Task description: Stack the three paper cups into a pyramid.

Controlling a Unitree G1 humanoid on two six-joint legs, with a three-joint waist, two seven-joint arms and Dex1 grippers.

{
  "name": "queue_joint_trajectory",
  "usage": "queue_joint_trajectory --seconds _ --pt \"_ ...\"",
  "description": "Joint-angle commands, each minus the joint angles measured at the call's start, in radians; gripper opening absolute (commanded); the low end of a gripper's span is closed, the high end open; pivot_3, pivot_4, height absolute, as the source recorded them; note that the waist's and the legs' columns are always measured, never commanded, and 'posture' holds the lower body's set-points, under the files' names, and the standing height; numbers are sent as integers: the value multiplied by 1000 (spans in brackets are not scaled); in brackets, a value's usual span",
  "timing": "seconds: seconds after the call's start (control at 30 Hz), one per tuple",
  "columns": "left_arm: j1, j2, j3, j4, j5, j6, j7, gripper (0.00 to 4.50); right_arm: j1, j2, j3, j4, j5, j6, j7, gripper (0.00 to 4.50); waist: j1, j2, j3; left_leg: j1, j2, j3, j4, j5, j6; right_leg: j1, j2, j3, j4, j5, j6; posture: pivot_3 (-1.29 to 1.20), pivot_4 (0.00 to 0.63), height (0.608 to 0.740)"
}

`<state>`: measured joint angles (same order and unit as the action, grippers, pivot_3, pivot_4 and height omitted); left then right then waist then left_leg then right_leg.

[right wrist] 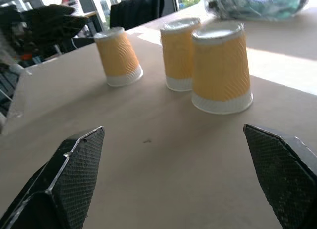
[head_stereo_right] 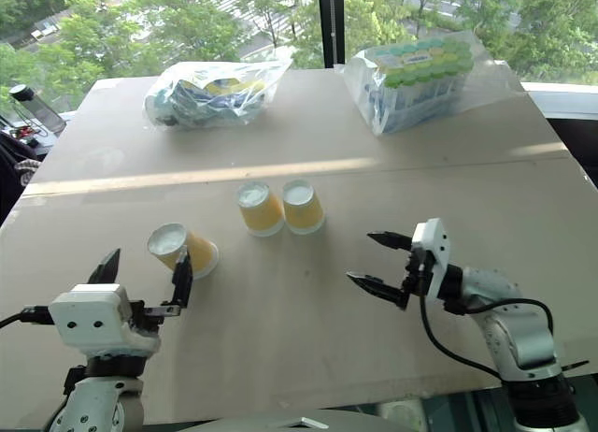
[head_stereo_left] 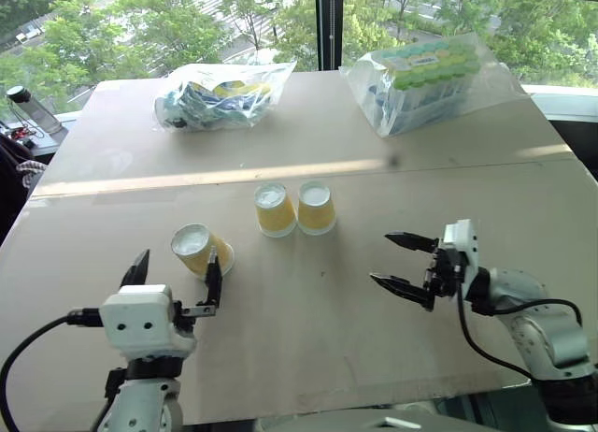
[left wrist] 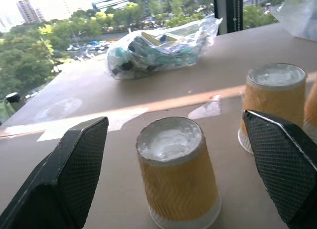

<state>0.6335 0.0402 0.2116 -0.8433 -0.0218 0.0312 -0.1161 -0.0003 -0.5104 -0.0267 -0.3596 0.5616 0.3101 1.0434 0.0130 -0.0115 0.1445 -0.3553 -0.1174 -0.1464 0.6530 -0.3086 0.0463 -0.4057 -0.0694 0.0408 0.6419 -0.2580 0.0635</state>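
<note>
At frame centre, two paper cups [head_stereo_left: 276, 209] [head_stereo_left: 316, 208] stand upside down, side by side on the table [head_stereo_left: 308, 301]. Third cup [head_stereo_left: 199, 250] sits lower left, just ahead of left gripper [head_stereo_left: 175, 273], jaws wide, nothing held. Right gripper [head_stereo_left: 404, 261], lower right, also wide, empty. Head views add two clear bags [head_stereo_left: 222, 95] [head_stereo_left: 425, 79] at top; left wrist view catches both bags.

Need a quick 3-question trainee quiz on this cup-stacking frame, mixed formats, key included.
1. True or false: a paper cup already sits atop the pair.
2. How many cups stand upside down on the table?
3. Which gripper is nearest the lone cup? A) left gripper B) right gripper

Key: 1 false; 2 three; 3 A. Both grippers are open and empty.
</note>
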Motion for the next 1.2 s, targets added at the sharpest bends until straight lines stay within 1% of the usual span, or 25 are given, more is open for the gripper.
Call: queue_joint_trajectory --seconds 0.03,0.2,0.3,0.4,0.53,0.63,0.7,0.73,0.77,0.8,0.9,0.97,1.03,1.13,1.2 --pt "-28 0 20 21 -33 47 13 4500 13 -15 -34 -49 49 -66 60 4443 2 0 0 0 0 0 0 0 0 0 0 0 0 0 0 0 150 740" --pt "-175 49 37 161 -117 83 -35 4500 41 -23 -43 -88 69 -97 68 4443 11 -1 0 -1 0 -1 1 0 0 0 0 -1 0 0 0 0 150 740" --pt "-248 74 35 254 -110 67 -42 4500 35 -18 -43 -92 68 -108 51 4443 6 -2 0 0 0 1 2 0 0 0 0 -2 0 0 0 0 150 740" --pt "-282 76 24 307 -99 51 -36 4500 40 -16 -43 -101 69 -114 35 4443 7 -2 0 0 0 0 2 0 0 0 0 -2 0 0 0 0 150 740" --pt "-285 62 22 326 -101 23 -25 4500 55 -14 -47 -119 78 -120 15 4443 5 -2 0 0 0 0 2 0 0 0 0 -2 0 0 0 0 150 740" --pt "-286 67 33 329 -99 10 -21 3720 66 -19 -53 -124 84 -125 10 4500 6 -2 0 -1 0 0 2 0 0 0 0 -1 0 0 0 0 150 740" --pt "-290 73 38 330 -103 6 -23 2783 72 -20 -55 -125 88 -129 9 4500 6 -2 0 0 0 0 2 0 0 0 0 -1 1 0 0 0 150 740" --pt "-293 75 43 329 -107 7 -23 2392 74 -19 -57 -125 90 -131 7 4500 6 -2 0 0 0 0 2 0 0 0 0 -1 1 0 0 0 150 740" --pt "-297 77 47 328 -115 6 -26 2279 74 -14 -60 -126 94 -135 1 4500 6 -2 0 0 0 0 3 0 0 0 0 -1 1 0 0 0 150 740" --pt "-301 81 52 327 -126 7 -32 2279 74 -9 -64 -128 105 -133 -7 4500 6 -2 0 0 0 0 3 0 0 0 0 -1 1 0 0 0 150 740" --pt "-357 153 69 308 -149 25 -80 2278 73 -9 -72 -132 115 -140 -17 4500 5 -2 0 0 0 0 3 0 0 0 0 -1 1 0 0 0 150 740" --pt "-467 220 88 300 -226 72 -126 2278 72 -9 -86 -136 132 -138 -29 4500 8 -2 0 0 0 0 3 0 0 0 0 -1 1 0 0 0 150 740" --pt "-612 293 79 308 -295 147 -176 2278 70 -10 -98 -142 147 -134 -39 4500 18 -2 0 -1 0 -2 5 0 0 -1 0 -2 3 0 0 0 150 740" --pt "-778 386 15 343 -376 260 -280 2278 63 -3 -104 -143 153 -136 -58 4500 23 -2 -1 -6 -1 -5 15 0 -1 -2 0 -8 6 0 0 0 150 740" --pt "-834 423 -19 362 -407 298 -337 2278 59 -3 -103 -143 151 -140 -64 4500 15 -1 -1 -5 -2 -2 16 0 -1 -2 -1 -6 7 1 0 0 150 740"
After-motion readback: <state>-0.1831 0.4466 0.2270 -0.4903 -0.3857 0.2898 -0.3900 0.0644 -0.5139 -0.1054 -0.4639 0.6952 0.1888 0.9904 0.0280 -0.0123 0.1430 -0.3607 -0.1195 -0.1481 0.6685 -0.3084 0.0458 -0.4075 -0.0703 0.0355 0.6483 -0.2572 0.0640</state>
